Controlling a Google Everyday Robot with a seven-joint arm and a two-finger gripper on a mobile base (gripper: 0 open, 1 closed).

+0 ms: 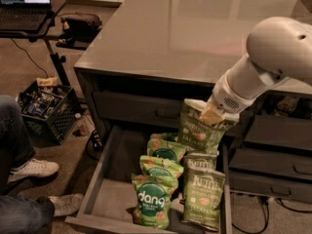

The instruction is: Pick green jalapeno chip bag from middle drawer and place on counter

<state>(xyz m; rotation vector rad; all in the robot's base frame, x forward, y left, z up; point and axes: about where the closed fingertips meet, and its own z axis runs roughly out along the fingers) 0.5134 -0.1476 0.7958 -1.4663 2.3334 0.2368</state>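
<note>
My gripper [210, 115] is shut on the top edge of the green jalapeno chip bag [202, 130], an olive-green Kettle bag that hangs upright above the back right of the open middle drawer [108, 179]. The white arm comes in from the upper right. The bag is clear of the drawer floor and level with the drawer front above, below the counter's edge. The glossy grey counter [195, 28] stretches behind and above. Two more olive Kettle bags [204, 195] lie in the drawer under the held one.
About four brighter green "dang" bags [151, 206] stand in a row in the drawer's middle. Narrower dark drawers [273, 165] stick out at the right. A black crate [44, 108], a laptop stand [29, 13] and a person's legs and shoes [24, 179] are at the left.
</note>
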